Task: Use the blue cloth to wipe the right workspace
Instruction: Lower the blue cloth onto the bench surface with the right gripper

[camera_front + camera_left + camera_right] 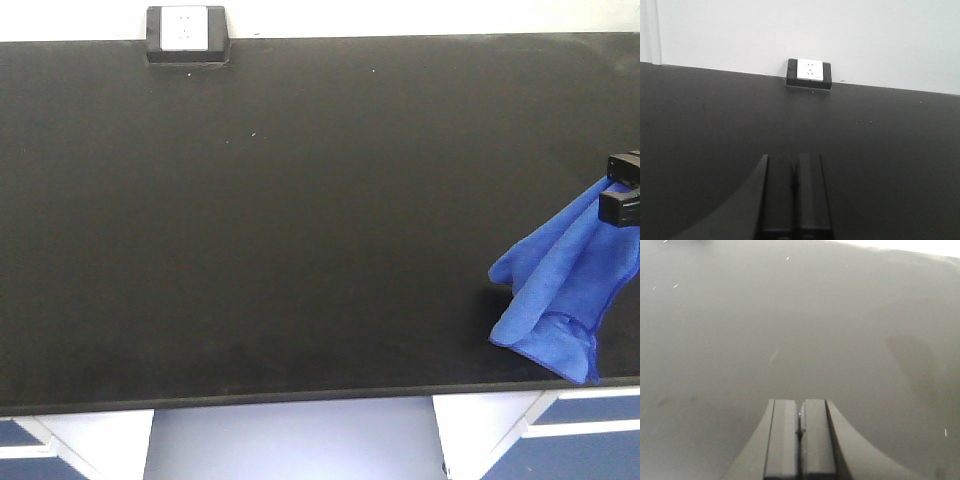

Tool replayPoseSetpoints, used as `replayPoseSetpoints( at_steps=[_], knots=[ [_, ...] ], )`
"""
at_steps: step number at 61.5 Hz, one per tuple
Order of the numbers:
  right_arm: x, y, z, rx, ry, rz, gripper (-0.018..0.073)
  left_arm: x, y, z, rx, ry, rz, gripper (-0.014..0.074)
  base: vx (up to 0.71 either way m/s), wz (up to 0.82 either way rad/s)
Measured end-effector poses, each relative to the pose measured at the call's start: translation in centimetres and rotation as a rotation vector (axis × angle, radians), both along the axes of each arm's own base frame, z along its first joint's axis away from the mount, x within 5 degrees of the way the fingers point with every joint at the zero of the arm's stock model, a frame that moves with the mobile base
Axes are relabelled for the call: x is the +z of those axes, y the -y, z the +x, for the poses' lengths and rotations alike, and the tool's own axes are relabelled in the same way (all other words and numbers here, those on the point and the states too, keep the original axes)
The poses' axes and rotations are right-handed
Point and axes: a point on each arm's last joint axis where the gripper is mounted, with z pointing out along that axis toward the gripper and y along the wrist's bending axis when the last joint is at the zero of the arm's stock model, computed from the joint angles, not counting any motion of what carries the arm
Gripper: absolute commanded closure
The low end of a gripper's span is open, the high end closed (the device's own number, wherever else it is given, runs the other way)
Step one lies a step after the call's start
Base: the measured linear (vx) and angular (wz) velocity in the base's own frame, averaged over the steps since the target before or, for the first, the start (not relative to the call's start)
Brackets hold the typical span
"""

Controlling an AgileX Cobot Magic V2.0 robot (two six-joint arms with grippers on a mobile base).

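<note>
Blue cloth (565, 290) pinched in right gripper (609, 187), hanging over right workspace (300, 220) by its front-right edge | left gripper (794, 167) fingers pressed together, holding nothing

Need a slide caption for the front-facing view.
Right gripper holds blue cloth over the right front corner of black countertop.

there is one blue cloth (560, 290), one black surface (300, 230) and one small black box (186, 35) with a white face. two grippers show: one left gripper (795, 200) and one right gripper (800, 440). below the surface stand two white cabinets (480, 430) with blue fronts.
</note>
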Motion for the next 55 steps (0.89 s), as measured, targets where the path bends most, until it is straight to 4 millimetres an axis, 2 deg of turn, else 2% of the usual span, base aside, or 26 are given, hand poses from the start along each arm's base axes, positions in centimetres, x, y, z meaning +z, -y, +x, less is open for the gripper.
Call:
replayPoseSetpoints(
  at_steps=[43,55],
  knots=[
    [0.3,0.2,0.2,-0.026,0.041,0.01,0.0559,0.0,0.0,0.0,0.0,0.0,0.0,0.0602,0.04,0.01],
    [0.0,0.7,2.1,-0.107,0.086,0.076,0.0559,0.0,0.0,0.0,0.0,0.0,0.0,0.0602,0.0,0.0]
  ],
)
